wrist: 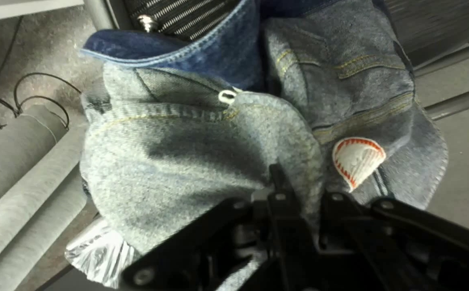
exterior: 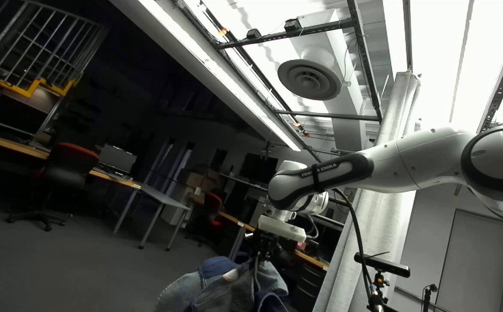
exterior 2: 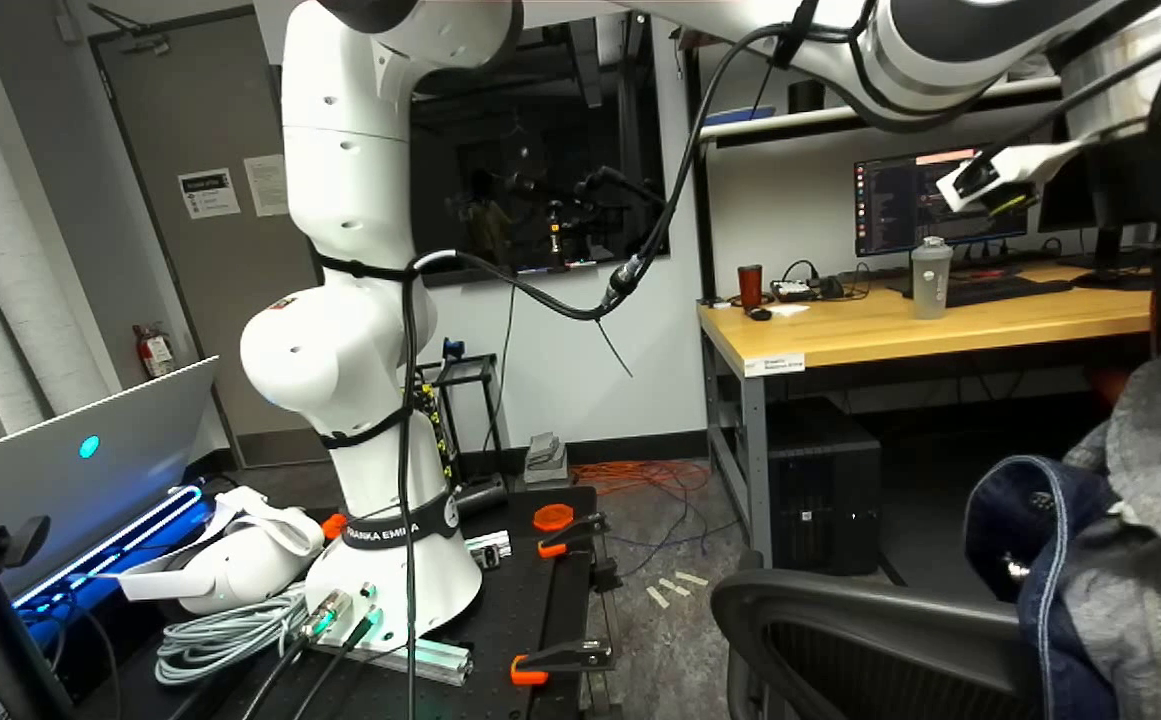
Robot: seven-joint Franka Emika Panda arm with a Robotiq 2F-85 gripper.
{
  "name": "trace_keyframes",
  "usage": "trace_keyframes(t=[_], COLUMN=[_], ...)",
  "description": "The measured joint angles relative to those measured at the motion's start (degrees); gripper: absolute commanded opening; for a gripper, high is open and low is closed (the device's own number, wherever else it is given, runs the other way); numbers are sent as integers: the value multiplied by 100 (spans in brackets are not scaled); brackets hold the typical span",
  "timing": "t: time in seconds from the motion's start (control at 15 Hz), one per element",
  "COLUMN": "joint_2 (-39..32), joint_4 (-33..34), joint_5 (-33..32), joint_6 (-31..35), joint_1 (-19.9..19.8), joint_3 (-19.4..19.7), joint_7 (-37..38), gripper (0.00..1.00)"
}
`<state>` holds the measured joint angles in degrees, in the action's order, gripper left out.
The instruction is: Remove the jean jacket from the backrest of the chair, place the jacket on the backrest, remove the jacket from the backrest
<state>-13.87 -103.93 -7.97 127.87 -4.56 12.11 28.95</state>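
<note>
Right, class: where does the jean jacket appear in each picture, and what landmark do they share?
In an exterior view: jean jacket, bottom edge, just left of centre.
In an exterior view: jean jacket, lower right corner.
In the wrist view: jean jacket, across the middle and top.
Shared landmark: the Robotiq gripper, in all three.

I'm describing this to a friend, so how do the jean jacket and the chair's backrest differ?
The jean jacket is blue and grey; the backrest is nearly black. The jacket slumps in loose folds, while the backrest has a smooth, curved edge. Both are cut off in an exterior view.
</note>
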Motion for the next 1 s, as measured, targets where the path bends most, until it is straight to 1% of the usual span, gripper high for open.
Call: trace_keyframes(t=[0.2, 0.47, 0.73, 1.0], joint_2=[134, 88, -205, -615], joint_4=[398, 1255, 2299, 3266], joint_5=[-213, -300, -304, -304], joint_6=[-6, -141, -546, -979], joint_1=[152, 406, 699, 942], joint_3=[-163, -465, -724, -849], joint_7=[-17, -33, -43, -161], gripper=[3, 3, 3, 3])
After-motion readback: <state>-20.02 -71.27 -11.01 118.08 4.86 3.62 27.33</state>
